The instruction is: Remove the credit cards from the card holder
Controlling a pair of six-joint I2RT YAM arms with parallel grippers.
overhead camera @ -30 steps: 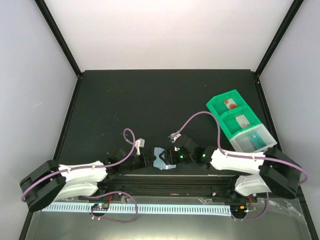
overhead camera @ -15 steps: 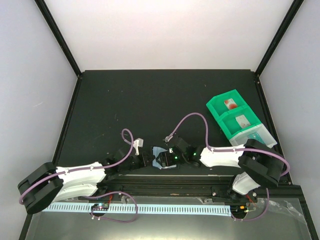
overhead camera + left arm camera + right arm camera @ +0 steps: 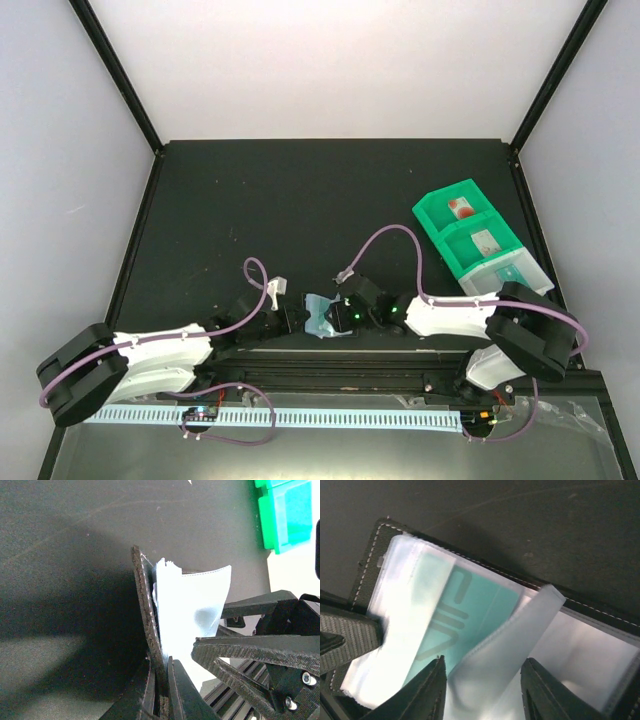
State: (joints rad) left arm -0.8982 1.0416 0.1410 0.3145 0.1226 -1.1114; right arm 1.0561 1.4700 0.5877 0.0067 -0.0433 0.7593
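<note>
Black matte table [image 3: 300, 200] carries the small black folding card holder [image 3: 322, 318] at lower centre, its stiff cover clamped in the left gripper [image 3: 160, 682]. Right gripper [image 3: 485, 682] stands part-open astride a limp clear sleeve [image 3: 505, 645]; 1 thin, slick teal credit card [image 3: 470, 607] inside likely needs an edge pinch.

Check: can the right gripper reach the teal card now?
Probably: left gripper holds the card holder open, though a sleeve flap between right gripper's fingers partly covers the teal card.

I see the black card holder [image 3: 320, 316] open, its clear sleeves fanned out. A teal credit card [image 3: 470, 612] sits inside one sleeve.
</note>
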